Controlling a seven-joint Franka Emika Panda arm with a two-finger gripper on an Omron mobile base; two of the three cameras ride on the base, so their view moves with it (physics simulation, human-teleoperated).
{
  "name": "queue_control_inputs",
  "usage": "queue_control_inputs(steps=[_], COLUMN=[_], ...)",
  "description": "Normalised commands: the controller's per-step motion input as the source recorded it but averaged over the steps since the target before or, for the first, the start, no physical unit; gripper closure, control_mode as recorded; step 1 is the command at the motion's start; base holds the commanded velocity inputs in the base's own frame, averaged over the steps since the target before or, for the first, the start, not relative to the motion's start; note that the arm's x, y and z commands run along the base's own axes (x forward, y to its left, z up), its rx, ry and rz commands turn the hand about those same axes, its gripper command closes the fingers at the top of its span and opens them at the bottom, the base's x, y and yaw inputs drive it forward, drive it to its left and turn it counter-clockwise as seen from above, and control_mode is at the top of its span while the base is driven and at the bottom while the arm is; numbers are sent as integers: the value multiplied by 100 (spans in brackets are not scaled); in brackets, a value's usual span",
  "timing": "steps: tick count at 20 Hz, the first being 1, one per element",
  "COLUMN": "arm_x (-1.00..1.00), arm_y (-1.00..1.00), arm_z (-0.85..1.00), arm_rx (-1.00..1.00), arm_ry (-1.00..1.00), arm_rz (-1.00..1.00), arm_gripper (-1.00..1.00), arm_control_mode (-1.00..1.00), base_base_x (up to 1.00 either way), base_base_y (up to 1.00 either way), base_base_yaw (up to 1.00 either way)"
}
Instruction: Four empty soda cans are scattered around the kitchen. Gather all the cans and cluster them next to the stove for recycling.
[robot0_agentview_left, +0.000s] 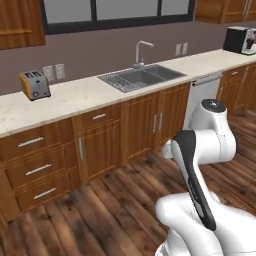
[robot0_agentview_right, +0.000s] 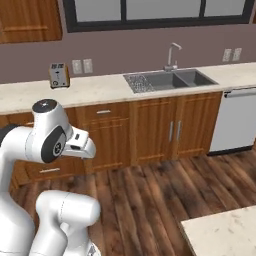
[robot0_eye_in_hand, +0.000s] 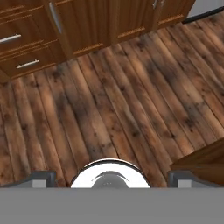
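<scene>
toaster (robot0_agentview_left: 35, 84) on counter (robot0_agentview_left: 75, 100), left of sink (robot0_agentview_left: 141, 77) | tap (robot0_agentview_left: 141, 52) behind sink | coffee machine (robot0_agentview_left: 240, 40) far right | dishwasher (robot0_agentview_right: 234, 120) right of sink

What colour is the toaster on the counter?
The toaster is orange with a silver top, clearest in the left base view.

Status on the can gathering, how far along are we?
Nothing looks done: no red cans or stove are visible along the pale stone counter with its orange toaster and steel sink. The open gripper holds nothing, facing wooden floor. All four cans remain.
</scene>
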Motion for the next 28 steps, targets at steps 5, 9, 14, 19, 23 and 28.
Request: queue_control_inputs(steps=[5, 9, 14, 19, 23, 28], arm_x=[0, 0, 0, 0, 0, 0], arm_y=[0, 0, 0, 0, 0, 0], arm_z=[0, 0, 0, 0, 0, 0], arm_rx=[0, 0, 0, 0, 0, 0], arm_ry=[0, 0, 0, 0, 0, 0], arm_rz=[0, 0, 0, 0, 0, 0], arm_gripper=[-100, -100, -100, -100, -100, -100], arm_control_mode=[100, 100, 100, 100, 100, 100], base_base_x=[100, 100, 100, 100, 84, 39], base_base_y=[65, 52, 33, 19, -8, -28], base_base_yaw=[-10, -7, -4, -2, -17, -62])
